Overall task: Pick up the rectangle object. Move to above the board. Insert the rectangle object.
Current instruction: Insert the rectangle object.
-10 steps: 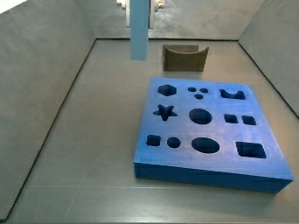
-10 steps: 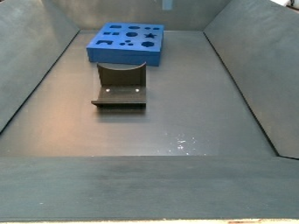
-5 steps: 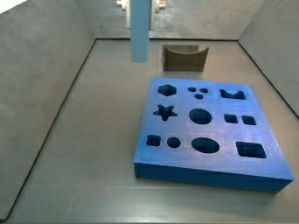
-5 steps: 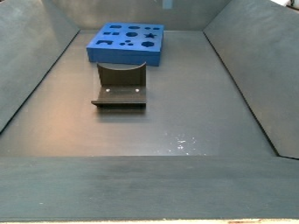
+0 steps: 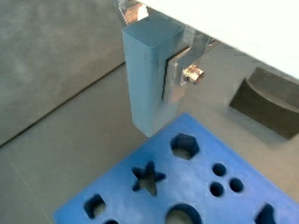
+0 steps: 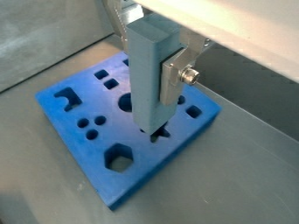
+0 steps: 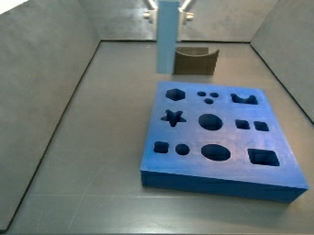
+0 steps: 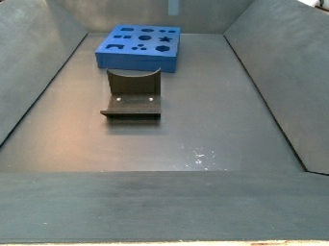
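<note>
My gripper (image 7: 167, 7) is shut on the rectangle object (image 7: 166, 41), a slim light-blue block that hangs upright from the jaws. In a side view it is high up, over the floor just past the far edge of the board (image 7: 227, 161), a thick bright-blue slab with many shaped holes. In both wrist views the block (image 5: 142, 96) (image 6: 149, 83) is clamped between the silver fingers (image 5: 176, 74) (image 6: 176, 77), with the board (image 5: 187, 188) (image 6: 82, 109) well below it. The board also shows far back in a side view (image 8: 139, 60), where the gripper is barely in view.
The dark fixture (image 7: 193, 61) stands on the floor behind the board, close to the hanging block; it also shows in a side view (image 8: 133, 96) and in a wrist view (image 5: 271, 101). Grey sloping walls (image 7: 50, 83) enclose the floor.
The gripper with the block has moved right towards the board and sits a little lower in the side view. The board and fixture have not moved.
</note>
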